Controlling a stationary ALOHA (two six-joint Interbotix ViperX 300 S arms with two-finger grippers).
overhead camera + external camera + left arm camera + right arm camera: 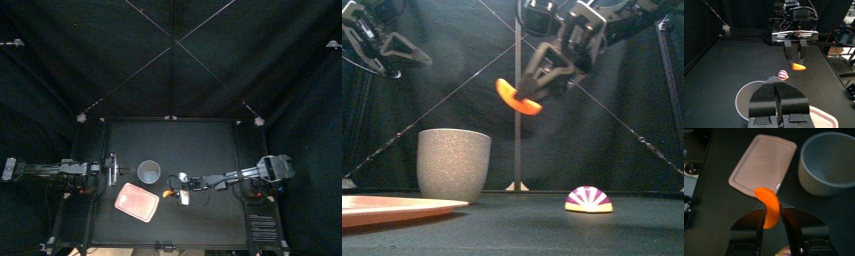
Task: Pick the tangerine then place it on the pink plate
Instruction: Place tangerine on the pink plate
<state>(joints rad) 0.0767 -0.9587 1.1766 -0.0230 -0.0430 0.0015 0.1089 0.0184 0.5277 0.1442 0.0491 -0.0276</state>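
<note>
The right hand (543, 82) hangs well above the counter (529, 215), its two fingers clamped on the tangerine (519, 97), an orange wedge that sticks out below and to the side of the fingertips. The tangerine touches nothing but the fingers. From the front it shows in the air between the grey cup (454, 164) and a small striped toy (588, 200), a purple and white dome that sits on the counter to the right. The pink plate (136, 202) lies flat at the front left of the counter, with nothing on it. The cup stands upright just behind it, apart from it. From above, the right hand is a little to the right of both the plate and the cup, near them but not over the plate's middle. The right wrist view shows the wedge close to one short end of the plate, with the cup off to one side. The left hand (781, 97) is held at the left side of the counter, raised, its fingers pressed together on nothing and pointing across the cup toward the right hand.
</note>
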